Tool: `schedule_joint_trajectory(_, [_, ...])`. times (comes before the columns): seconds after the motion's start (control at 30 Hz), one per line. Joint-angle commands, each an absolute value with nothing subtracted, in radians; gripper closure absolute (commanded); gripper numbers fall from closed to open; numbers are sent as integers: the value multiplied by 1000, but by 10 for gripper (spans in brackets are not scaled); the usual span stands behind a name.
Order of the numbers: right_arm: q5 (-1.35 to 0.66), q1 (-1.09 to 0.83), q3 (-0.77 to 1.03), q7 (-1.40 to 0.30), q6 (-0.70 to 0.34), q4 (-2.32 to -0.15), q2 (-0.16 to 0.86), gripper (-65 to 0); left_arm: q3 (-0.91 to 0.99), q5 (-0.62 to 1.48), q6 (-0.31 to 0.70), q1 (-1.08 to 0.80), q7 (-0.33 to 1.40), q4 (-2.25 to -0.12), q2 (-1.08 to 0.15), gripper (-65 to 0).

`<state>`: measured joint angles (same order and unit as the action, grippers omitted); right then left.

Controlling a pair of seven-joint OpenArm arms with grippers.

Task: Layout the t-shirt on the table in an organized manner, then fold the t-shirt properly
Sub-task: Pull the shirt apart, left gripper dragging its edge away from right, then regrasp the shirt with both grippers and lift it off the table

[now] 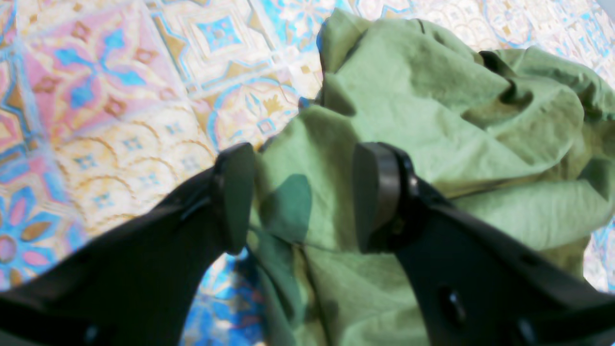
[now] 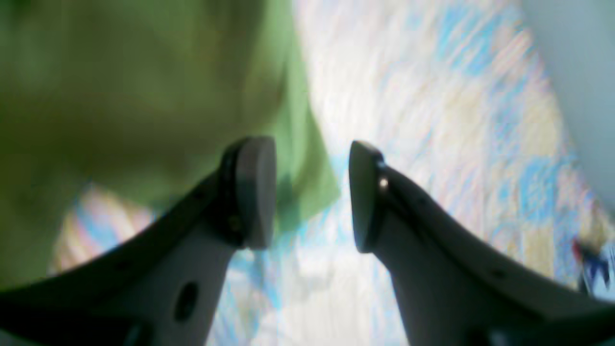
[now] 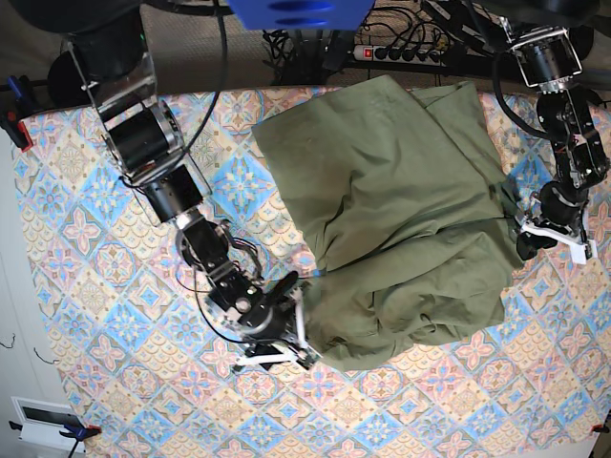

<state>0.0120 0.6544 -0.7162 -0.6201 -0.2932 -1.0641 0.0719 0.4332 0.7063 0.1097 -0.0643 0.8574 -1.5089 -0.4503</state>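
Jaws of the left gripper [image 1: 303,197] stand wide over soft, wrinkled olive cloth of the t-shirt [image 3: 401,210], gripping nothing; the right gripper [image 2: 312,194] is likewise parted and empty, a smooth hem corner just beside one pad. Only the base view shows the whole garment, bunched and half-folded across the tile-print counter [image 3: 86,239], between both arms.
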Motion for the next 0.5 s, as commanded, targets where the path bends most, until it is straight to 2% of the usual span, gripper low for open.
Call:
schedule_joint_trajectory(0.0, [2,679,-713,-602,-295,-1046,58,-241,440,711,114,-56,840,-1535,-467,-304])
schedule_joint_trajectory(0.3, [2,728,-711,-476,-295,-811,-58,-241,440,716,116,-102,840,-1541,-440,-304])
schedule_joint_trajectory(0.47, [4,739,-710,-357,-295,-641,-62,-241,440,716,116,-119,840,-1541,-438,-304])
